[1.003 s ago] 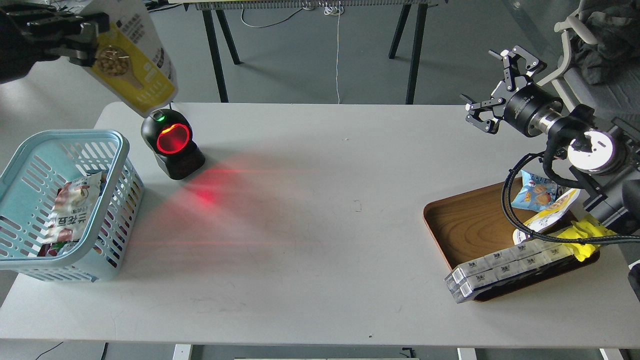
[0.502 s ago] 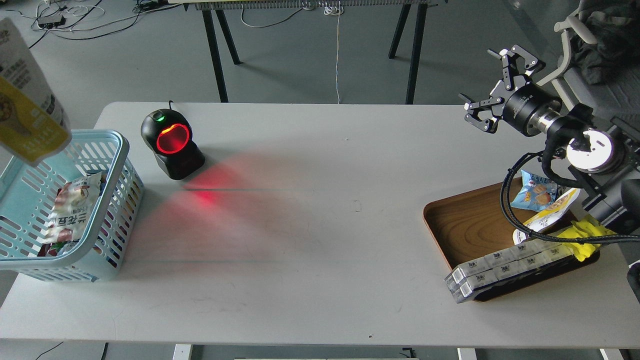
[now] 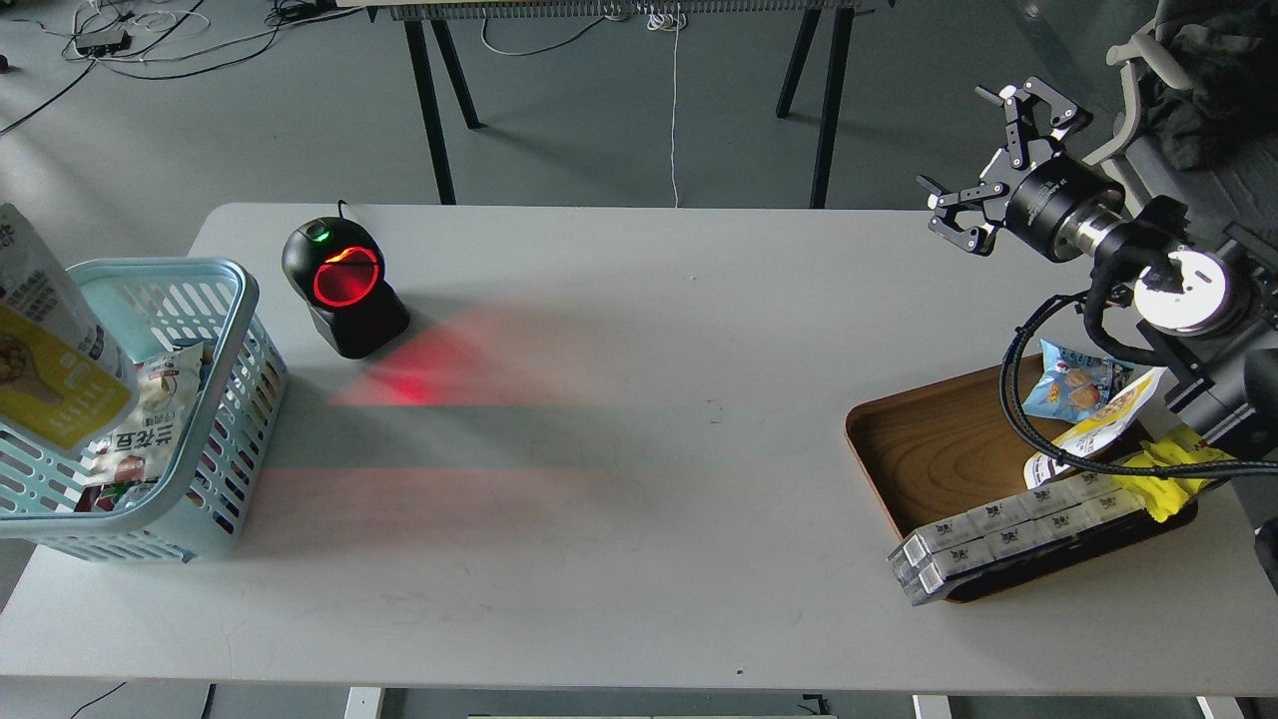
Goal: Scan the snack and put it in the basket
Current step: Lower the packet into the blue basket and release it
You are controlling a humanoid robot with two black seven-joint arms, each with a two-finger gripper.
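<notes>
A yellow panel and dark illegible print mark the snack over the basket; right fingers spread, left unseen.

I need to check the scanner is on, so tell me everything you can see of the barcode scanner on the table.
The barcode scanner is a black, glossy, plastic-looking unit with a rounded head on a short base. Its round window, facing forward and right, glows red, and a small green light shows on top. It stands upright on the white table near the far left corner, just right of the blue basket and apart from it. A red glow spreads across the tabletop in front. A thin cable leaves its back. Nothing else touches it.
</notes>
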